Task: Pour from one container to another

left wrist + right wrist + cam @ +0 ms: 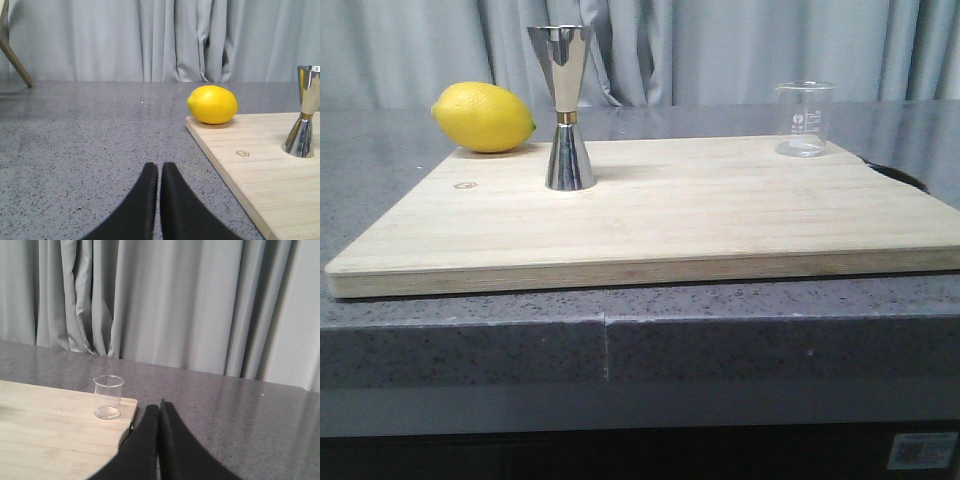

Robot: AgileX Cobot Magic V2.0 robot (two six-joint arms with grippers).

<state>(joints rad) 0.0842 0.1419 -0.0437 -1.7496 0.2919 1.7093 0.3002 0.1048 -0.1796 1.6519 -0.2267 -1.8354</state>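
The right gripper (159,407) is closed and empty, with the glass beaker (108,397) near it, upright at the corner of the wooden board (50,435). The left gripper (159,170), also closed and empty, hangs over the grey counter (90,145), well apart from the steel jigger (563,108) standing beside the lemon (482,117).

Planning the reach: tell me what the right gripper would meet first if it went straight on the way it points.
Probably nothing on the counter: the right gripper, jaws shut, points past the glass beaker, which stands off to one side, toward bare countertop and then the curtain. Depth is unclear.
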